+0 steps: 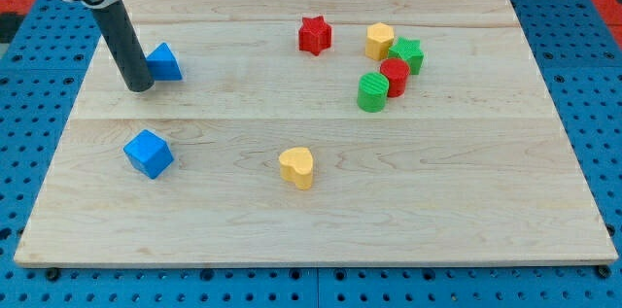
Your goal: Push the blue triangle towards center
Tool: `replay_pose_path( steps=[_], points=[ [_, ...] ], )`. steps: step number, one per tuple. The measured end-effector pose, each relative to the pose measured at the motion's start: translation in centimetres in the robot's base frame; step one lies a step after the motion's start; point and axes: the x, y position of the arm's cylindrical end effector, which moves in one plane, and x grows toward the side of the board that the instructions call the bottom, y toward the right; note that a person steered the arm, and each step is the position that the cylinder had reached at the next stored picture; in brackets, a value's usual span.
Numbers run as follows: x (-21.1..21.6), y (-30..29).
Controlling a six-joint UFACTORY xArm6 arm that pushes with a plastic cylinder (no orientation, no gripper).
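The blue triangle (165, 62) lies on the wooden board (321, 221) near the view's upper left. My tip (140, 85) stands right against the triangle's left lower side, touching it or nearly so. The dark rod rises from there up to the view's top left corner. The board's centre is well to the right of the triangle.
A blue cube (149, 154) lies below the triangle. A yellow heart (297, 167) sits at lower centre. A red star (314, 35) is at upper centre. To the right cluster a yellow block (379, 41), a green star (408, 54), a red cylinder (394, 77) and a green cylinder (372, 92).
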Motion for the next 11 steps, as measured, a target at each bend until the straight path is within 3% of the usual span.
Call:
replay_pose_path(
  steps=[2, 3, 5, 6, 9, 10, 11],
  points=[
    [-0.2, 7.4],
    [0.3, 6.4],
    [0.3, -5.3],
    [-3.0, -5.8],
    [-3.1, 8.2],
    [-3.1, 9.6],
    [-2.9, 5.9]
  ],
)
